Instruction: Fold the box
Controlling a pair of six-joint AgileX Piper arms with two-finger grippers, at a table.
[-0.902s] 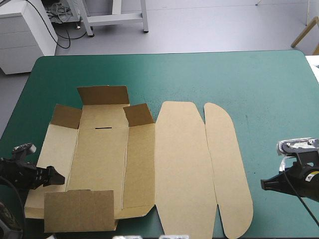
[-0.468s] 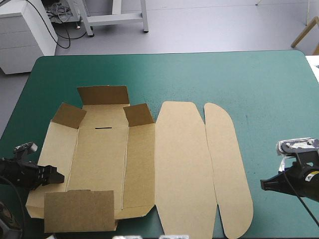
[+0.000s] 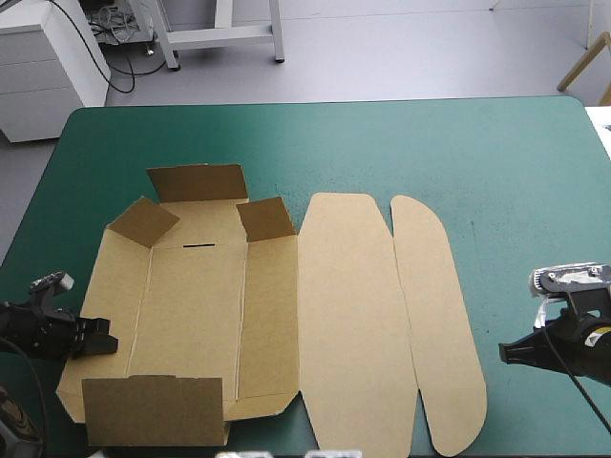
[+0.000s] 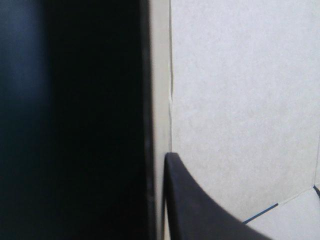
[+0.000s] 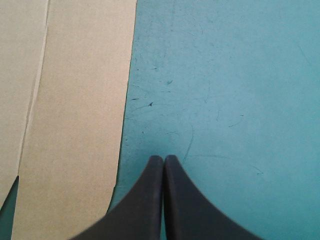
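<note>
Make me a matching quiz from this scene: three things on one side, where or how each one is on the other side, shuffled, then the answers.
Things:
1. left gripper
2. right gripper
3. box

States:
A. spread out, mostly flat
B. shut, over bare teal-green cover
C. at the box's left edge

Pairs: 1-C, 2-B, 3-A

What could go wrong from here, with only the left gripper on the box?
1. The left gripper grips only the left edge of the box. Nothing else pins the sheet, so a lift may drag the whole box instead of raising that wall.
2. The right gripper, jaws shut, is over the teal-green cover, apart from the box's right edge, so it probably cannot steady the sheet if it slides.
</note>
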